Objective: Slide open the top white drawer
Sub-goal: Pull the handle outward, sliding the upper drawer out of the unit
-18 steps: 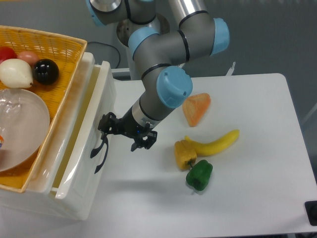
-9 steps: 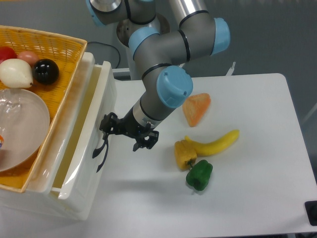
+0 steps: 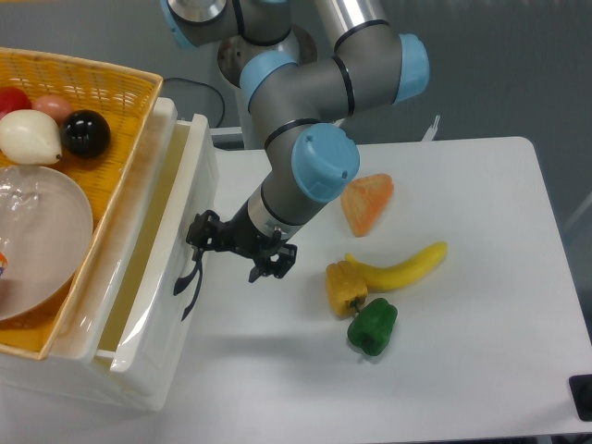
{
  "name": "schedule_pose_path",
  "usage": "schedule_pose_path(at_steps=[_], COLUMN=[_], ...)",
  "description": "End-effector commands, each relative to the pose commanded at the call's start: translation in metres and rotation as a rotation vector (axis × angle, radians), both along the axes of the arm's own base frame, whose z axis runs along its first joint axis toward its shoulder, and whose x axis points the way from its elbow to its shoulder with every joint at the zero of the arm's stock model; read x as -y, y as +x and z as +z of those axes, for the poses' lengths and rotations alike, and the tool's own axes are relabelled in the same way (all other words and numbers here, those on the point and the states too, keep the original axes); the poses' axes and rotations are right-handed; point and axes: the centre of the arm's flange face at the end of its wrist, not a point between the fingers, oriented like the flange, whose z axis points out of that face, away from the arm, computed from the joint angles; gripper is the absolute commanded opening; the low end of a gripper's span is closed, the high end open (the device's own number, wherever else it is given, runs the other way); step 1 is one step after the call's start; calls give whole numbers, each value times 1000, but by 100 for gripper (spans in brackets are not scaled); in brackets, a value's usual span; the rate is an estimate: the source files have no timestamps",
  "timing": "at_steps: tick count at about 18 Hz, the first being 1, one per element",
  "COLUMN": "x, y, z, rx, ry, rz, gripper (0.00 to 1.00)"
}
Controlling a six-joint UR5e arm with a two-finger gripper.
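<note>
The arm reaches down from the back of the table, and the gripper (image 3: 199, 242) is right at the front of the top drawer (image 3: 162, 268), at the left edge of the table (image 3: 481, 324). The drawer stands partly pulled out, a strip of its yellowish inside showing along the top. One dark finger (image 3: 196, 229) is tucked in at the curved black handle (image 3: 191, 280), touching or just about touching its upper end; the other finger (image 3: 274, 262) hangs out to the right over the tabletop, well away from the drawer front. So the fingers are spread fairly wide, hooked at the handle and not pinched on it, though from this angle I cannot tell exactly how the near finger sits behind it. A wicker basket (image 3: 111, 83) rests on top of the cabinet, with a black ball (image 3: 85, 132), a white onion-like thing (image 3: 30, 136) and a clear bowl (image 3: 42, 236) inside. Out on the table, to the right of the arm, lie an orange wedge (image 3: 366, 203), a banana (image 3: 400, 267), a yellow pepper (image 3: 345, 287) touching the banana's end, and a green pepper (image 3: 373, 326) just below that.
</note>
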Motion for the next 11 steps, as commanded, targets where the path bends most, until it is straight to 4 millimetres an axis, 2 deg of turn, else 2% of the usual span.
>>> schedule_pose_path(at_steps=[7, 11], x=[3, 8], y=[-2, -11], z=[-4, -1], rx=[-25, -29], ry=[-17, -13], rz=[-31, -17], gripper=[100, 100])
